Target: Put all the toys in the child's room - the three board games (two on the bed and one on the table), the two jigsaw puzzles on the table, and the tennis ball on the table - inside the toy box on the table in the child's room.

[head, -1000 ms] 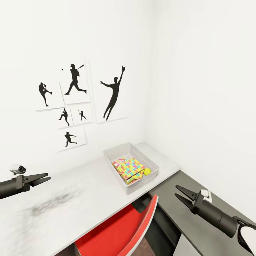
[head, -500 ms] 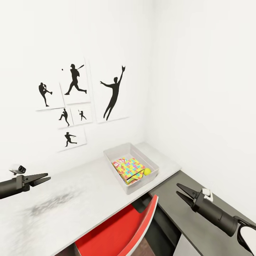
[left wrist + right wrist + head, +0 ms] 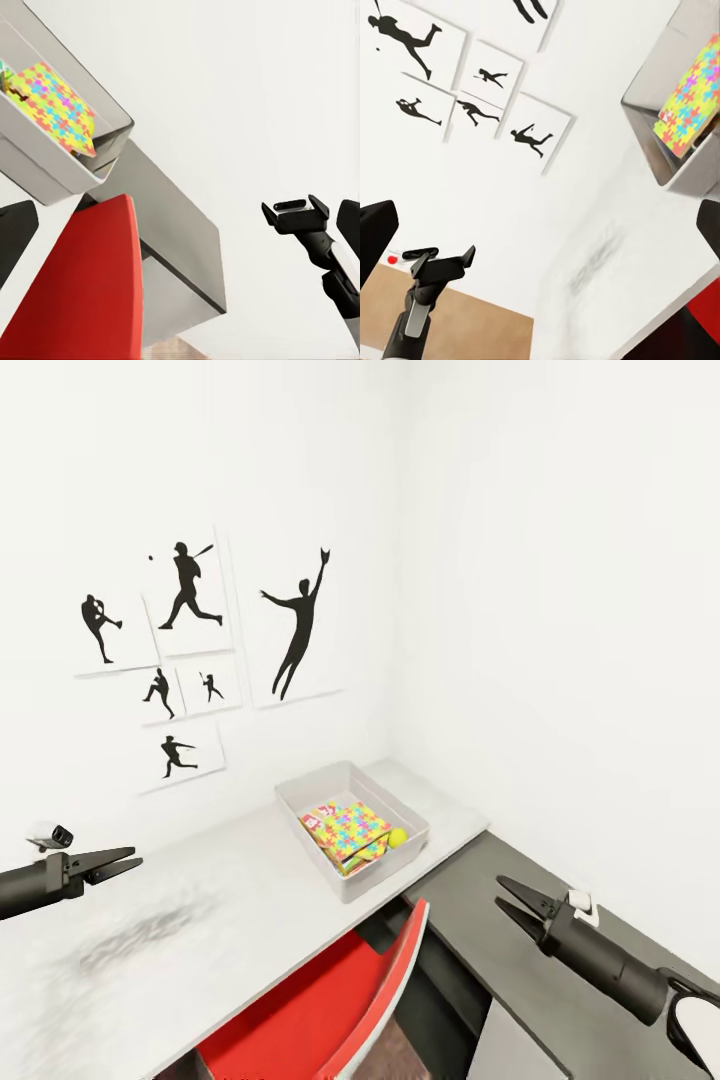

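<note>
The toy box [image 3: 372,879], a pale grey tray, stands on the table [image 3: 200,920] near the far corner. In it lies a multicoloured jigsaw puzzle [image 3: 348,830] with a yellow tennis ball [image 3: 398,838] beside it. A white-and-red board game [image 3: 316,822] edge peeks out from under the puzzle. Low on the left, over the table, my left gripper [image 3: 137,857] hangs open and empty. My right gripper [image 3: 507,895] is open and empty over the dark lower desk section [image 3: 520,960]. The left wrist view has the box [image 3: 45,161], the puzzle [image 3: 56,101] and the right gripper [image 3: 295,212].
A red chair [image 3: 340,1000] is tucked under the table's front edge, between my arms. Baseball silhouette pictures [image 3: 185,650] hang on the white wall behind the table. White walls close the corner to the right. The right wrist view looks at the left gripper [image 3: 439,259].
The whole picture has shifted a little to the left, so the camera has turned right. The right gripper rose very slightly; nothing in the box moved.
</note>
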